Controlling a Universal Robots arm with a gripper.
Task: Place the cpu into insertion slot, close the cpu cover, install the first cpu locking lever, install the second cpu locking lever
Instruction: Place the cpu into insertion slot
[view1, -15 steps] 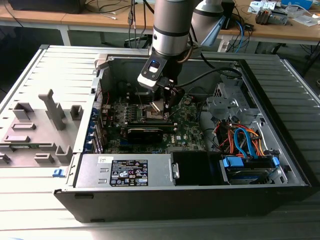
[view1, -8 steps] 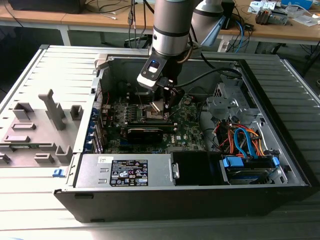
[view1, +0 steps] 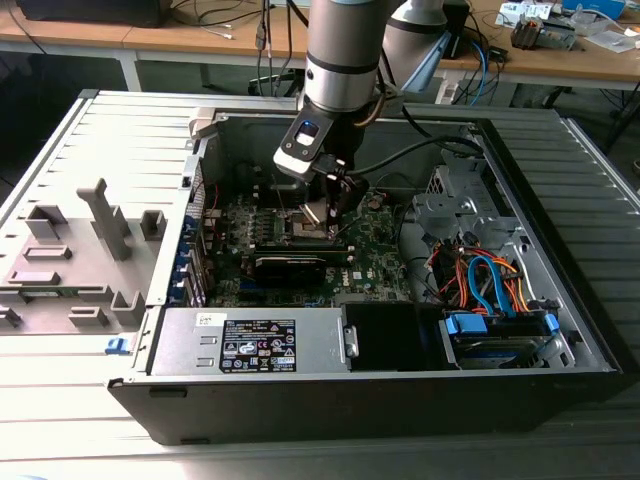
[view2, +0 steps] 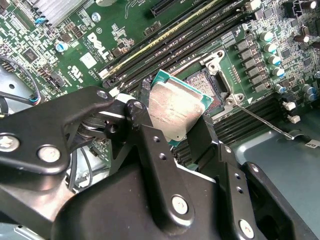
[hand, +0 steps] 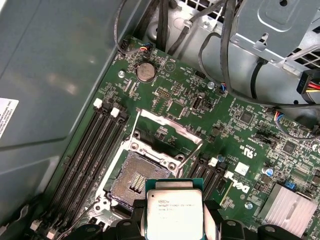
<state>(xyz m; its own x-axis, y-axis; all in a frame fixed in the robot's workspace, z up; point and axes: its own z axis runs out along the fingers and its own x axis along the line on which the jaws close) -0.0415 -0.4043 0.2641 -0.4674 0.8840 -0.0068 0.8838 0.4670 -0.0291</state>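
- Claw (view2: 172, 134) clamped on the cpu (view2: 176, 107), fingers on two opposite edges. The metal top faces the camera in both wrist views.
- Cpu hangs just over the near edge of the slot (hand: 136, 182). It looks tilted against the board (hand: 240, 125) and, as far as I can judge, is clear of it. Not seated.
- Slot bare: dark contact field exposed, nothing in it.
- Cover (hand: 171, 126) swung up and open, on the side of the slot away from the claw.
- One lever (view2: 262, 120) released, lying out across the board beside the slot. I cannot make out a second lever with any certainty.
- Progress (judgement): step one under way, none of the four steps complete. Left to do: seating the cpu, closing the cover, both levers.
- Exterior view: case (view1: 380, 405) lies open on the grey tabletop (view1: 600, 180), with the arm reaching down into its middle.
- Writing: the cpu top carries several lines of fine print in the first wrist view, not transcribed.
- White logo (hand: 241, 187) on the board, plus small white component markings all over it.
- Black-and-white sticker (view1: 258, 348) on the power supply (view1: 310, 335), print too small to read.
- White label (hand: 4, 117) on the case wall, cut off at the frame edge.
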